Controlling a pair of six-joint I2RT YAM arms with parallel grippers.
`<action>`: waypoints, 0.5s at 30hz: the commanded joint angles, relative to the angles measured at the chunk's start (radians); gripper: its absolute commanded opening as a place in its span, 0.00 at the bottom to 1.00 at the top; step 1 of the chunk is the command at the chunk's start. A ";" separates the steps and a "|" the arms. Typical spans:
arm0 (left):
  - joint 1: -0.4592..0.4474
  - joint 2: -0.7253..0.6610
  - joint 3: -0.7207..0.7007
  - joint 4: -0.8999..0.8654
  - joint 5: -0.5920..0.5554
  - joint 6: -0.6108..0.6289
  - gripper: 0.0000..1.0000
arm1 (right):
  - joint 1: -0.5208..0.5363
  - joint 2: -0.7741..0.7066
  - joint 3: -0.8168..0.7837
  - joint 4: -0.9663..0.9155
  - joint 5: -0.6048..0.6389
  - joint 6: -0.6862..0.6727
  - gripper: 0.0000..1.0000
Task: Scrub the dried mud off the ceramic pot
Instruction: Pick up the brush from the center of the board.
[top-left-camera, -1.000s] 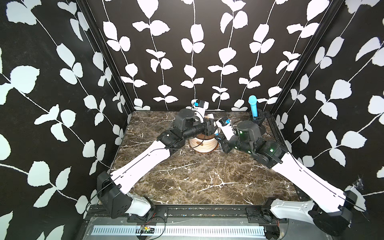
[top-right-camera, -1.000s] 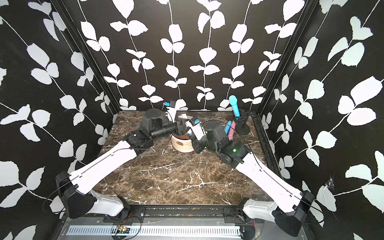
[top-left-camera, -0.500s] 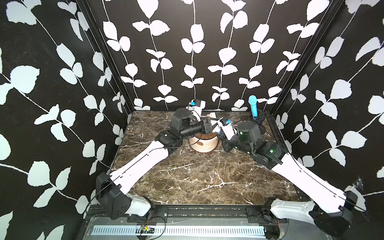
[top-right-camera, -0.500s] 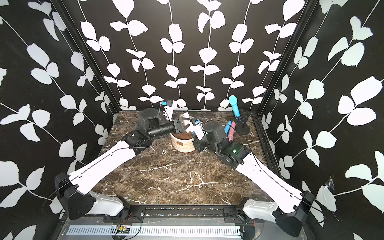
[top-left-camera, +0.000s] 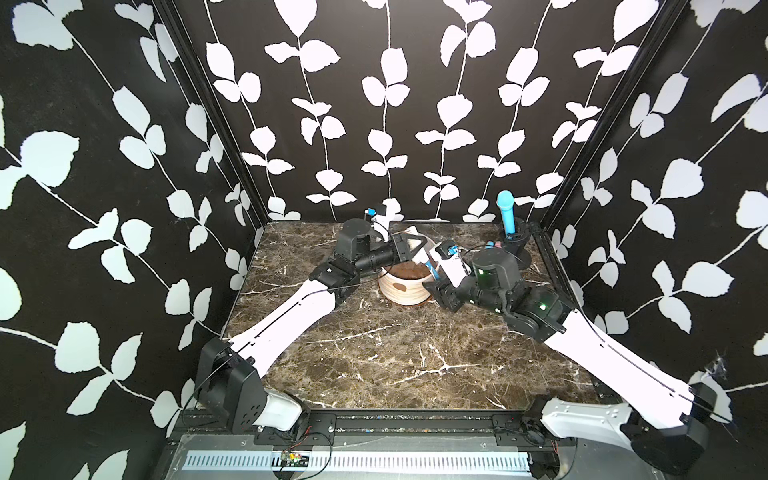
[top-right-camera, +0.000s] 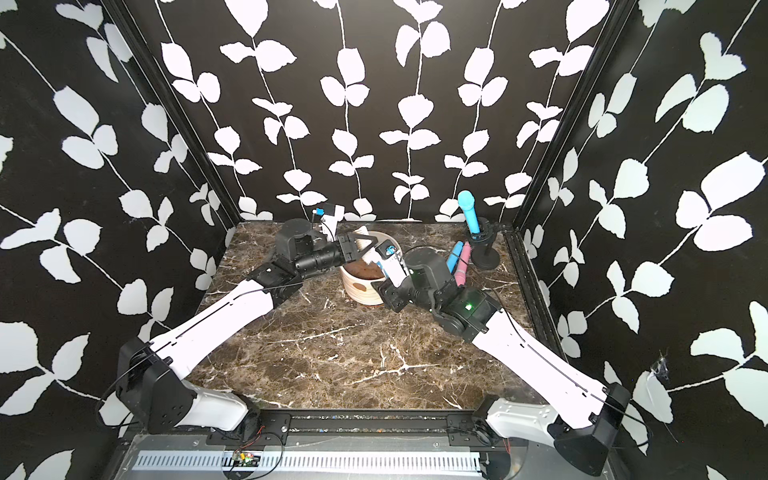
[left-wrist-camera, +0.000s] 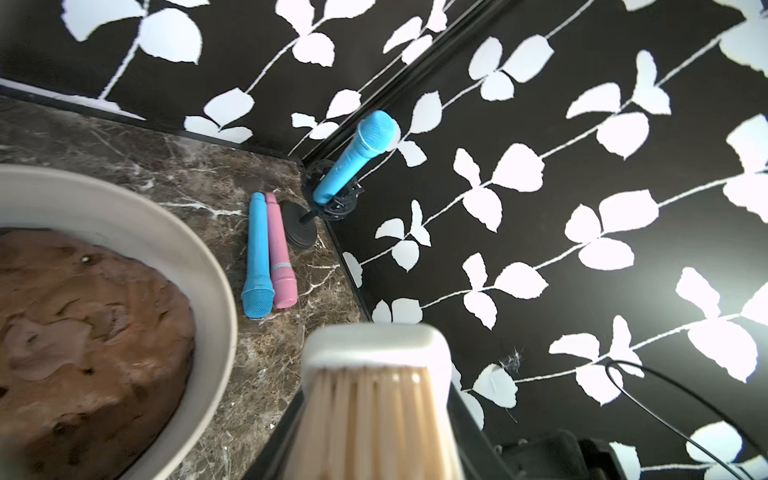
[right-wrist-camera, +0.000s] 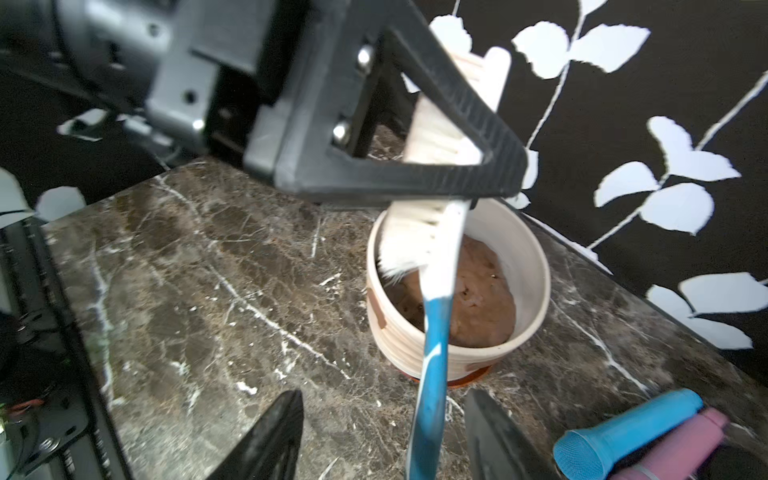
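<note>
The ceramic pot (top-left-camera: 413, 293) (top-right-camera: 368, 291) (left-wrist-camera: 199, 266) (right-wrist-camera: 536, 266) is cream and ribbed. It stands on a terracotta saucer (right-wrist-camera: 471, 377) at the middle back of the table and holds brown soil (left-wrist-camera: 83, 324). Dried mud (top-left-camera: 400, 286) (right-wrist-camera: 376, 309) shows as small reddish-brown patches on its outer wall. A brush (right-wrist-camera: 434, 353) (left-wrist-camera: 374, 399) with white bristles and a blue handle hangs over the pot's rim. My left gripper (top-left-camera: 419, 243) (top-right-camera: 372, 243) (left-wrist-camera: 374, 440) is shut on the brush's head. My right gripper (right-wrist-camera: 384, 395) (top-left-camera: 432, 287) is open, with the blue handle passing untouched between its fingers.
A blue microphone (top-left-camera: 507, 216) (left-wrist-camera: 357, 158) stands in a black stand (top-left-camera: 517, 249) at the back right corner. A second blue microphone (top-right-camera: 455, 255) (right-wrist-camera: 623, 432) and a pink one (top-right-camera: 463, 268) (right-wrist-camera: 681, 444) lie beside it. Patterned walls enclose three sides.
My right gripper has opened and let go of the brush handle. The left gripper closed further on the brush head and keeps hold of it above the pot.
</note>
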 joint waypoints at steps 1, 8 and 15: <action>0.011 -0.047 -0.026 0.115 0.041 -0.012 0.04 | -0.111 -0.014 0.016 -0.019 -0.359 0.128 0.71; 0.040 -0.052 -0.027 0.289 0.296 0.006 0.04 | -0.309 0.025 -0.052 0.186 -0.906 0.495 0.78; 0.041 -0.055 -0.033 0.378 0.422 0.008 0.02 | -0.344 0.046 -0.127 0.427 -1.089 0.714 0.78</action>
